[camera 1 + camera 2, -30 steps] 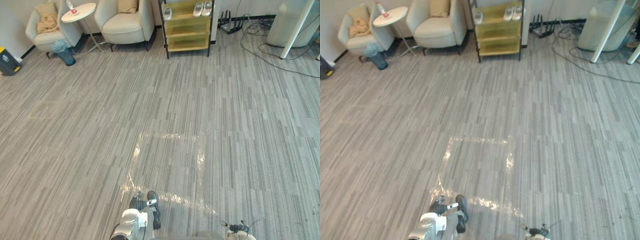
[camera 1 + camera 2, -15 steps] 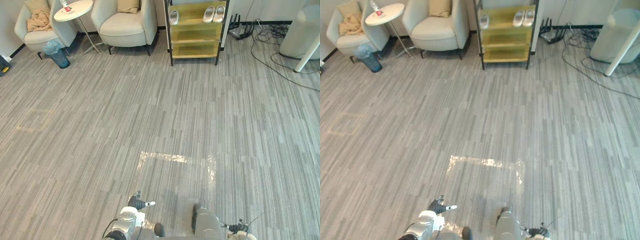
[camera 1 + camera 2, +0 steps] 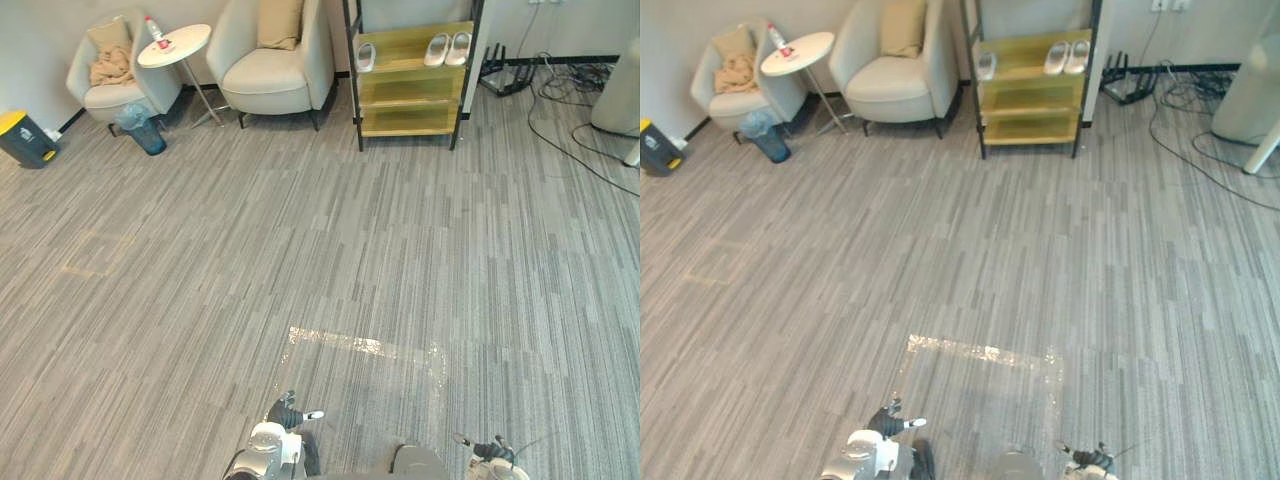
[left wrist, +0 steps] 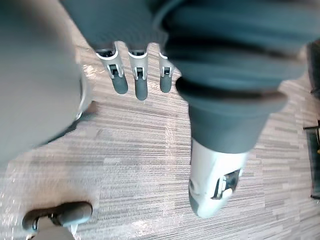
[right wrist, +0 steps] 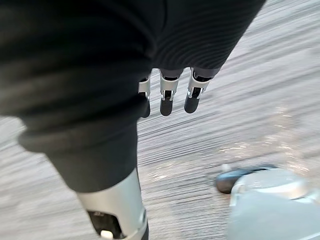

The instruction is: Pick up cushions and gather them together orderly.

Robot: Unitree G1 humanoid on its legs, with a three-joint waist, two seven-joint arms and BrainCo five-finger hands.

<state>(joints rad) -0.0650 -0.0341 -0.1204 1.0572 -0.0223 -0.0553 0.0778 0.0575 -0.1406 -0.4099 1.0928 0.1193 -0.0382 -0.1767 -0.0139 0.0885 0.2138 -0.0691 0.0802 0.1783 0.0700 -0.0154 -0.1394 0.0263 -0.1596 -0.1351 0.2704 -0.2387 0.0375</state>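
A beige cushion (image 3: 280, 22) stands upright against the back of the cream armchair (image 3: 270, 75) at the far end of the room. A second beige cushion (image 3: 108, 35) leans in the other armchair (image 3: 115, 95) at the far left, above a crumpled tan cloth (image 3: 110, 70). My left hand (image 3: 288, 413) hangs low at the bottom edge, far from both chairs. Its fingers (image 4: 135, 75) are straight and hold nothing. My right hand (image 3: 490, 448) is at the bottom right, and its fingers (image 5: 170, 95) are also straight and empty over the carpet.
A round white side table (image 3: 175, 45) with a bottle stands between the armchairs, with a blue bin (image 3: 148, 135) beside it. A yellow-lidded bin (image 3: 22, 138) sits far left. A shoe shelf (image 3: 415, 75) holds white slippers. Cables (image 3: 580, 110) lie at the right. A shiny tape square (image 3: 365, 345) marks the carpet.
The whole picture has shifted, so the camera has moved; the armchairs now sit further right and lower. Both hands stay low at the bottom edge, empty.
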